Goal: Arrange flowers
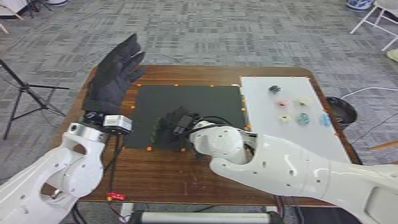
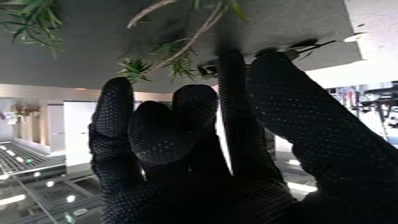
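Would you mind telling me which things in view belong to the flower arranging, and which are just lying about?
For the job:
- pink and blue flowers
- white board
- dark mat
- green sprigs

Apparently just lying about:
- tripod
- white chair
- black round container

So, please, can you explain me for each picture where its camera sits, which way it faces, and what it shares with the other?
Head view: on the robot's head, facing forward and down over the table; both white arms, left robot hand and right robot hand show.
Right wrist view: on the right wrist, looking along the right robot hand toward green sprigs.
Shared: right robot hand and dark mat.
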Controlling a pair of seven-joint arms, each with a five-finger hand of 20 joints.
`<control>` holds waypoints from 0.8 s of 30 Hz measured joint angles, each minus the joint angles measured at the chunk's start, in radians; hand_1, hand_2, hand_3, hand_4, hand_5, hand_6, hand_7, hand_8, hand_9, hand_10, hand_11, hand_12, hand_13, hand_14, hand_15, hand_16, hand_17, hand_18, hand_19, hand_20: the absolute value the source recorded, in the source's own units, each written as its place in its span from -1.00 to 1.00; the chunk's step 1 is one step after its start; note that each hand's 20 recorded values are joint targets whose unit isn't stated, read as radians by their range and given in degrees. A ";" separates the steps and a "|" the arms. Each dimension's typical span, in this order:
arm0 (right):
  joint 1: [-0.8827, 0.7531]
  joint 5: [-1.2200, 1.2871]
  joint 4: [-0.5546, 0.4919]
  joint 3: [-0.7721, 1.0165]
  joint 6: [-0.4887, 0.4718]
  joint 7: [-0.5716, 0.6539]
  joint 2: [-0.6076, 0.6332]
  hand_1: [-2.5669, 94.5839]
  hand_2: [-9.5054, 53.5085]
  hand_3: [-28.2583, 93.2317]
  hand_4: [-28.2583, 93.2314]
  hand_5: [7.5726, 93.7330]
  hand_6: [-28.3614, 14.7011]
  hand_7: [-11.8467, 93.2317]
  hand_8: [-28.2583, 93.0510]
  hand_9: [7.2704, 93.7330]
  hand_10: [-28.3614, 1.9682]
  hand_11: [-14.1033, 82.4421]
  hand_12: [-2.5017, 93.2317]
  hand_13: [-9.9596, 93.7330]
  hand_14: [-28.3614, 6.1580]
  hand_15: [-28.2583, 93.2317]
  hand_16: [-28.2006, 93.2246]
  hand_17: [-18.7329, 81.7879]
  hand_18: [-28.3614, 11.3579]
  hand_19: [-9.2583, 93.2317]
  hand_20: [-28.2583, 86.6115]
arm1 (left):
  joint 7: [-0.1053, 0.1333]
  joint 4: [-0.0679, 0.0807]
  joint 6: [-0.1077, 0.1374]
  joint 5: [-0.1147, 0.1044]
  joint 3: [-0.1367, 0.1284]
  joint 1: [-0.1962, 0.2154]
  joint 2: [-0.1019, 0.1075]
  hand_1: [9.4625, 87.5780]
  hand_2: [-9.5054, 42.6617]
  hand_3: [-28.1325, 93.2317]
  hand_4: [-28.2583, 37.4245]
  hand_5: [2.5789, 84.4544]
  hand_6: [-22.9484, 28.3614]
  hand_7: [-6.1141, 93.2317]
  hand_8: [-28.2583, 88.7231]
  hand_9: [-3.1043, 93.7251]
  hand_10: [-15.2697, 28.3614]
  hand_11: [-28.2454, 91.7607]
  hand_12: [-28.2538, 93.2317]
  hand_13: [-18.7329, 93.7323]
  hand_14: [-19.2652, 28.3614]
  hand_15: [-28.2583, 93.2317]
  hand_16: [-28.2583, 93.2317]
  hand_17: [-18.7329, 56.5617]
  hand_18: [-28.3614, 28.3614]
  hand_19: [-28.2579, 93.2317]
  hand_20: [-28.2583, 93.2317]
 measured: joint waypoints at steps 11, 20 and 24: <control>0.003 -0.004 -0.031 -0.001 -0.018 -0.013 0.028 -0.34 -0.69 1.00 -0.79 -0.02 0.46 -0.44 -0.73 0.06 -0.06 0.57 0.66 0.29 -0.23 1.00 0.27 -0.24 -0.65 0.57 0.36 | 0.001 0.000 0.000 0.000 0.000 0.001 -0.001 -0.60 -0.90 0.57 -0.97 -0.48 -0.06 -0.58 -0.63 -0.60 0.10 -0.33 -0.16 -0.46 0.28 -0.31 -0.35 -0.87 0.64 -0.03 -0.33; -0.005 -0.004 -0.036 0.005 -0.018 -0.023 0.027 -0.34 -0.69 1.00 -0.79 -0.01 0.46 -0.44 -0.73 0.06 -0.06 0.57 0.67 0.29 -0.24 1.00 0.27 -0.24 -0.65 0.57 0.36 | 0.002 0.002 0.000 0.000 0.006 -0.006 -0.006 -0.61 -0.90 0.57 -0.96 -0.48 -0.06 -0.58 -0.63 -0.60 0.10 -0.33 -0.16 -0.46 0.28 -0.31 -0.35 -0.87 0.64 -0.03 -0.32; -0.019 -0.004 -0.044 0.016 -0.024 -0.030 0.023 -0.34 -0.69 1.00 -0.79 -0.01 0.46 -0.44 -0.73 0.06 -0.06 0.57 0.67 0.30 -0.24 1.00 0.27 -0.24 -0.65 0.57 0.36 | 0.004 0.005 0.000 0.000 0.010 -0.010 -0.008 -0.60 -0.90 0.57 -0.97 -0.48 -0.06 -0.58 -0.63 -0.60 0.10 -0.33 -0.17 -0.46 0.28 -0.31 -0.35 -0.87 0.64 -0.03 -0.32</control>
